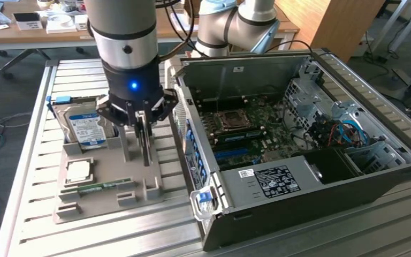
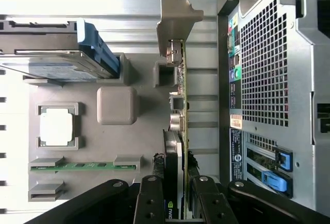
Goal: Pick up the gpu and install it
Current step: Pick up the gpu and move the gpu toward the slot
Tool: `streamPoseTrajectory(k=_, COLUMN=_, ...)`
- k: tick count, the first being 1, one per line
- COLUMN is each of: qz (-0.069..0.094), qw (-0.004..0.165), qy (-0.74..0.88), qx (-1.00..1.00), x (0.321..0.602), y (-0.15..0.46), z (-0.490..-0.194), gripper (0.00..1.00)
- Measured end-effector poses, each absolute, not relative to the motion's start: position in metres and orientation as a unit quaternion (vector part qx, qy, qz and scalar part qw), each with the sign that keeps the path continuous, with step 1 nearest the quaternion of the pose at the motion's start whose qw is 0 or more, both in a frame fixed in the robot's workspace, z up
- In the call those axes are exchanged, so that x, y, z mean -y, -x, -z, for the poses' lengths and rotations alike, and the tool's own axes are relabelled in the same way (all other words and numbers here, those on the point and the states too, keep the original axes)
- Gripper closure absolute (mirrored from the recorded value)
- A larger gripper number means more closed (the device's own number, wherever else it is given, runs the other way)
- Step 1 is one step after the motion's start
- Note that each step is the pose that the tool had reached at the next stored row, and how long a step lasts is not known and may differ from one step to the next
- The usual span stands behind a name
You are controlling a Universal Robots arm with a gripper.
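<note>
The gpu (image 1: 146,144) stands on edge over the grey parts tray (image 1: 141,187), just at the exterior view's left of the open computer case (image 1: 298,134). My gripper (image 1: 143,115) is right above it, its fingers pressed on both faces of the card's upper edge. In the wrist view the gpu (image 2: 181,105) runs edge-on from its metal bracket (image 2: 178,18) down into my gripper (image 2: 178,203), whose black fingers (image 2: 149,203) flank it. I cannot tell whether the card's lower edge has left the tray.
On the tray (image 2: 149,131) lie a silver hard drive (image 1: 84,126), a square processor (image 1: 78,171) and a green memory stick (image 1: 98,187). The case lies open on the slatted metal table, motherboard (image 1: 248,134) up. Its rear panel (image 2: 273,80) stands close beside the card.
</note>
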State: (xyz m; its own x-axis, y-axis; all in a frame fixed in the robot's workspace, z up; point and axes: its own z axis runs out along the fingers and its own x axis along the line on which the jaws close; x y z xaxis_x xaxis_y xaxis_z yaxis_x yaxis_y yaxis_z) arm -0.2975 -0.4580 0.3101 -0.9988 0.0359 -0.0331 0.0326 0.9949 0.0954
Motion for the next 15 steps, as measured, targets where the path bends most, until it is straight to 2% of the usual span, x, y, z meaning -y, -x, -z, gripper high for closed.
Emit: streamPoseTrajectory(k=15, qz=-0.048, qw=0.017, qy=-0.017, qx=-0.999, x=0.458, y=0.297, z=-0.338, gripper=0.73)
